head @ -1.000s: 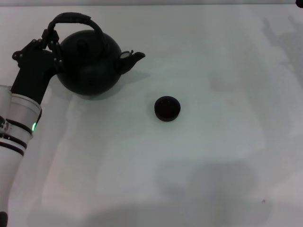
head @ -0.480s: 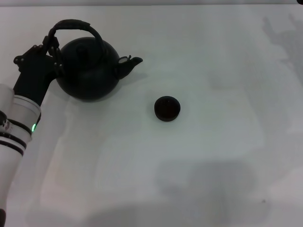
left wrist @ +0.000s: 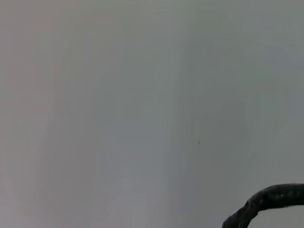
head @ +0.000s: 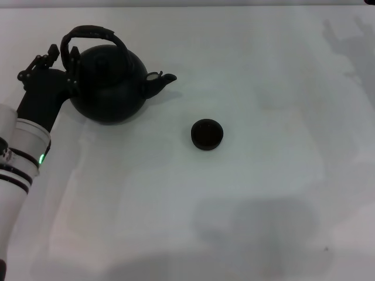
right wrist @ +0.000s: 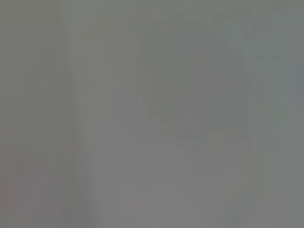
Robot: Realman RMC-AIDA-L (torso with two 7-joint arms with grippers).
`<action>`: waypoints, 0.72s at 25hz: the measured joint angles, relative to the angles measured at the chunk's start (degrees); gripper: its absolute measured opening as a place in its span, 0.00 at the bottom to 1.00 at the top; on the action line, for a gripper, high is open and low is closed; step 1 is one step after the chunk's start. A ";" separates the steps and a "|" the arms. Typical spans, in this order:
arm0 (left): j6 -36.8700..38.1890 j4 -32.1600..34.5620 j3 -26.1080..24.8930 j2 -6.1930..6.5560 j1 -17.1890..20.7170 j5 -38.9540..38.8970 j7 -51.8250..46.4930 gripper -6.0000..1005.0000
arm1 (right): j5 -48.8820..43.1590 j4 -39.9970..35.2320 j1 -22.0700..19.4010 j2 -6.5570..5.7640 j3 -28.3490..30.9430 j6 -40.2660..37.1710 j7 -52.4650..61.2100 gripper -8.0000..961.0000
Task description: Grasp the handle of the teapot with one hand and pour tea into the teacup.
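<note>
The teapot (head: 111, 85) stands upright at the table's (head: 263, 193) far left, spout toward the teacup (head: 207, 134), which sits well apart amid bare surface. The left gripper (head: 63, 58) has its fingers spread on either side of the handle's (head: 91, 34) left foot, not clamped. The right gripper is out of view.

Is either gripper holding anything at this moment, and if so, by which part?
Nothing is clearly held. The left gripper sits open at the arched black handle of the round matte black teapot; the fingers straddle the hoop's left side.
</note>
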 joint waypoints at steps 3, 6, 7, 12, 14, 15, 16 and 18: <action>1.16 -0.08 0.26 0.00 0.66 0.07 0.00 0.36 | 0.00 0.01 0.00 0.00 0.00 0.28 0.00 0.87; 3.91 -0.12 0.41 -0.01 2.41 0.21 0.00 0.47 | 0.00 0.02 0.00 0.00 0.00 0.67 0.00 0.87; 5.09 -0.05 0.40 -0.01 3.27 0.28 0.00 0.50 | 0.00 0.02 -0.03 0.00 0.00 0.87 0.00 0.87; 8.31 0.39 0.27 0.05 6.25 0.04 0.00 0.65 | 0.00 0.02 -0.36 0.00 0.00 1.43 -0.06 0.87; 9.68 1.13 -0.20 0.07 7.58 -0.40 0.00 0.68 | 0.00 0.11 -0.59 -0.01 0.00 1.72 -0.23 0.87; 10.51 1.76 -0.45 0.08 8.29 -0.76 0.00 0.69 | 0.00 0.21 -0.65 0.00 0.00 1.82 -0.26 0.87; 11.01 2.17 -0.57 0.10 8.78 -1.06 0.00 0.69 | 0.00 0.37 -0.82 0.00 0.00 2.00 -0.32 0.87; 11.67 3.63 -0.71 0.17 9.61 -2.49 -0.03 0.70 | 0.00 0.68 -1.43 0.04 0.00 2.17 -0.39 0.87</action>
